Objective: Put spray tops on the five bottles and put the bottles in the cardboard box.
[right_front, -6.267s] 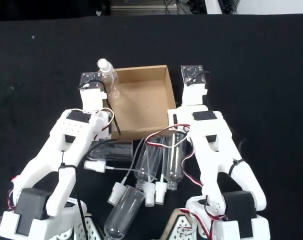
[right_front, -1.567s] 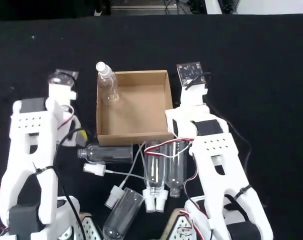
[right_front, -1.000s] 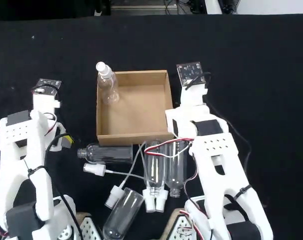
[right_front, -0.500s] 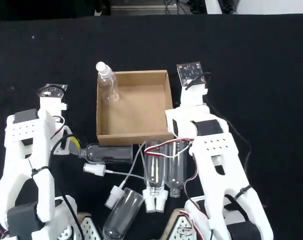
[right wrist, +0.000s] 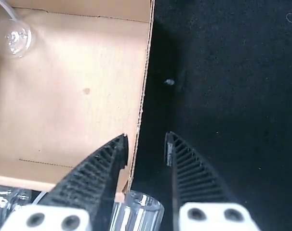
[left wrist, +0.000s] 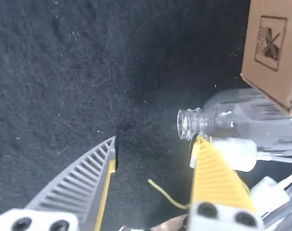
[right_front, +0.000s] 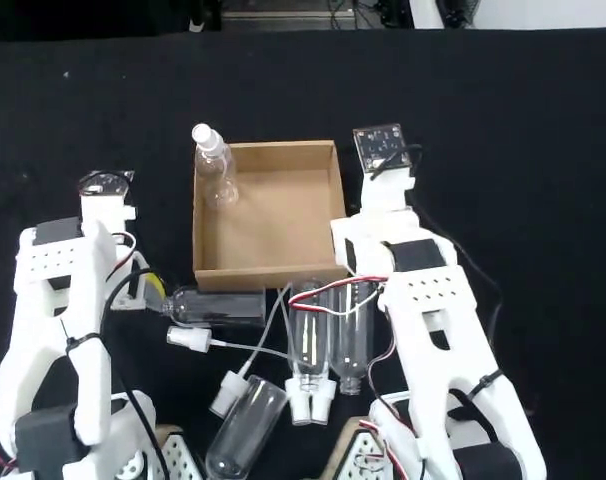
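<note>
bottles lie mostly outside the cardboard box (right_front: 283, 215), which sits on the black table (right_front: 503, 120) between the two arms. one capped bottle (right_front: 215, 165) is in the box's far corner on the left arm's side, tilted (its white top pokes past the rim). just near the box's front wall an open-necked bottle (right_front: 218, 305) lies on its side, with two loose spray tops (right_front: 191, 338) and their thin tubes close beside it. two more bottles (right_front: 308, 345) lie side by side by the right arm, white tops at their near ends; whether those are screwed on i cannot tell. a fifth bottle (right_front: 245, 425) lies slanted at the near edge. the left gripper (left wrist: 155, 144) is spread wide over the cloth with nothing between its fingers, its yellow fingertip just beside the open neck. the right gripper (right wrist: 146, 139) is parted a little and grips nothing, one finger over the box's inside, the other over the table, with the box's side wall between them.
</note>
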Controlling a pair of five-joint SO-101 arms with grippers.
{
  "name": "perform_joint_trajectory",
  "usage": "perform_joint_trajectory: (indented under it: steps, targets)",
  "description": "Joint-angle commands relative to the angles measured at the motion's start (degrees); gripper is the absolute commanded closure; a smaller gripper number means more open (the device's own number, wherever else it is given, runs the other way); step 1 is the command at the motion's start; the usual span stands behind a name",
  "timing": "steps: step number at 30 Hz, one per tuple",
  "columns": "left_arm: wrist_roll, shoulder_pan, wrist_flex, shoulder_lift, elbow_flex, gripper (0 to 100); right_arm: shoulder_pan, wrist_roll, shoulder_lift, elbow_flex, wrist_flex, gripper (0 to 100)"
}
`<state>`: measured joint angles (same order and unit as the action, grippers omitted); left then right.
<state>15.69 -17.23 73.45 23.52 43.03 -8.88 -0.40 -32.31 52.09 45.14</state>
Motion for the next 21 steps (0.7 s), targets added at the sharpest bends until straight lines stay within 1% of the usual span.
perform_joint_trajectory:
  steps: [1, 4, 7, 11, 15, 17, 21]
  targets:
    - [-2.20, 2.07, -1.85, 1.67, -1.19, 76, 1.23, 0.70, -2.42, -0.13, -1.32, 87.7]
    - [-1.93, 1.36, -6.07, 1.67, 2.07, 76, 1.23, 0.70, -2.42, -0.13, -1.23, 87.7]
    - [-1.76, -1.54, -8.44, 1.67, 3.38, 76, 1.23, 0.70, -2.42, -0.13, -1.23, 87.7]
    - [3.25, -5.85, -10.20, 1.67, 3.74, 76, 1.23, 0.70, -2.42, -0.13, -1.23, 87.7]
    - [4.75, -10.86, -12.75, 1.85, 2.95, 76, 1.23, 0.70, -2.51, -0.13, -1.23, 87.7]
    - [4.57, -12.26, -12.31, 2.29, 1.19, 76, 1.23, 0.70, -2.59, -0.13, -1.23, 87.7]
    - [4.48, -12.53, -5.98, 2.29, -5.85, 76, 1.23, 0.70, -2.59, -0.13, -1.23, 87.7]
